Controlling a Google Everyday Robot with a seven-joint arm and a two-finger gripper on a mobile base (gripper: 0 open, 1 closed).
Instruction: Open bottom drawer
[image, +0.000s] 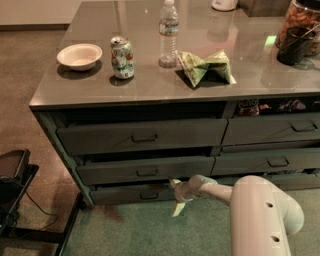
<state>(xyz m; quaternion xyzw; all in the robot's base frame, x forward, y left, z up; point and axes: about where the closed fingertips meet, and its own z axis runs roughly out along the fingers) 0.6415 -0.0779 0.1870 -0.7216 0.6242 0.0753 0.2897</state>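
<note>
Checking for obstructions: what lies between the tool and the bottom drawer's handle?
Nothing. In the camera view that stretch is bare, with the open tool just right of the handle of the bottom drawer.

Glossy countertop (150, 85) — matt bottom drawer (125, 194), smooth plastic end effector (175, 197) at it.

You're in a break-room kitchenette: grey counter (150, 86) carrying bowl (79, 56), soda can (123, 57), water bottle (169, 32), snack bag (204, 66); gripper (176, 196) below it, at bottom drawer (122, 194).
</note>
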